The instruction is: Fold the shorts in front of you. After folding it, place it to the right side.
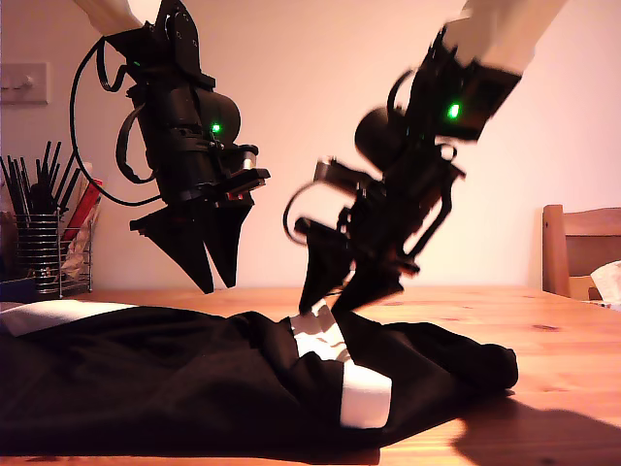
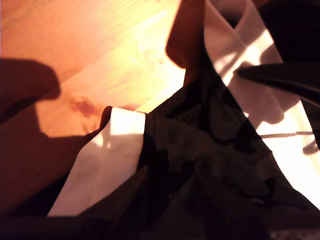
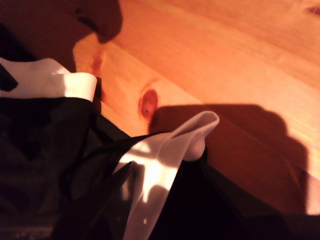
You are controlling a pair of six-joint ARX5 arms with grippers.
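Shorts: black, spread in loose folds over the near part of the table, filling the exterior view's left and centre
Hem band: white, folded over the black cloth near the middle of the exterior view; a second white band lies flat at that view's far left
Raised gripper: at the exterior view's left, fingers pointing down, hanging clear above the shorts and touching nothing; the tips stand a little apart
Low gripper: at the exterior view's centre, blurred, tips spread and just above a lifted white strip of the shorts; whether it touches the cloth cannot be told
Which is first, which second: the wrist views do not show it, and no jaws are clear in them, so I cannot tell either one's grip
First wrist view: crumpled shorts with white bands on both sides, bare wood beyond
Second wrist view: shorts with one white strip curled upward
Background: chair at the exterior view's right, wire holder of utensils at its left
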